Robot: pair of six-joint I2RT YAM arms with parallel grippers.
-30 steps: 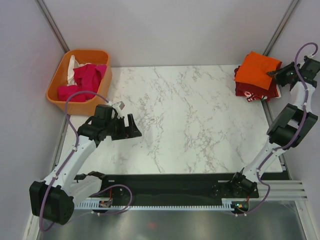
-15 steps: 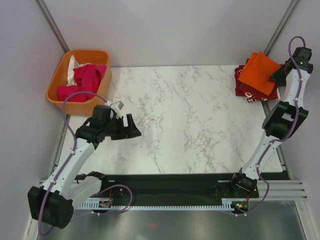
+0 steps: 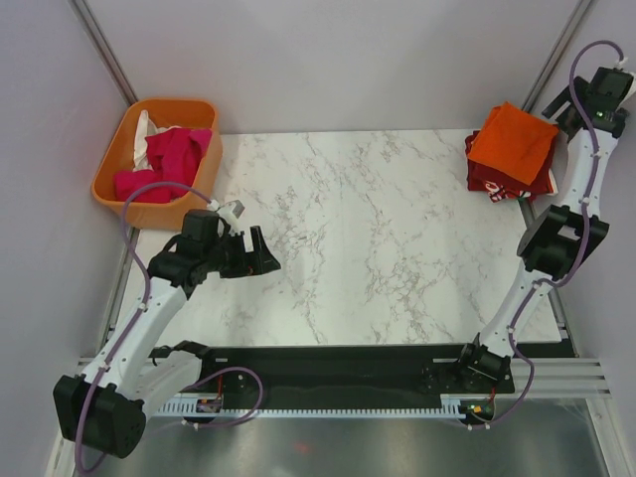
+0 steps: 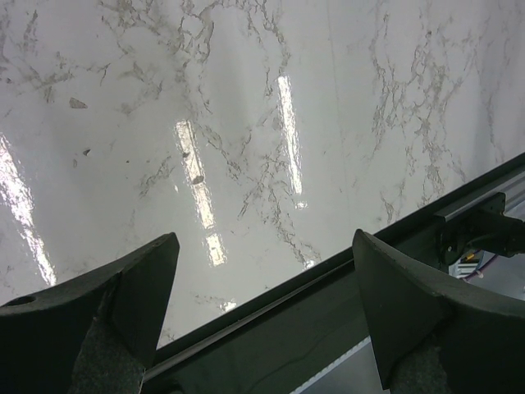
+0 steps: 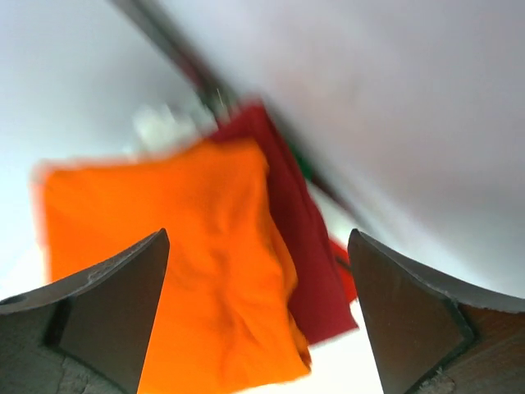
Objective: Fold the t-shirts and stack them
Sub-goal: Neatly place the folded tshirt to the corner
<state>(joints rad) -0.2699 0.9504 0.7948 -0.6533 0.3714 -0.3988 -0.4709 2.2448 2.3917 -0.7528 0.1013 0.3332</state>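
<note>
Over the marble bench (image 3: 378, 238) by the basket (image 3: 149, 212), my left hand (image 3: 266, 256) gapes empty; my right hand (image 5: 256, 246) likewise. The basket's magenta shirt (image 3: 174, 149) looks limp and light: I'd pinch a raised fold.

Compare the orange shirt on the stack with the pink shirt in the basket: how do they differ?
The orange shirt is folded flat; the pink shirt is crumpled. The orange shirt tops the red shirts on the table; the pink shirt lies in the basket. Both are plain-coloured.

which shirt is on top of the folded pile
The plain orange shirt. It lies folded over the dark red shirts at the far right; the magenta shirt is crumpled in the basket.
</note>
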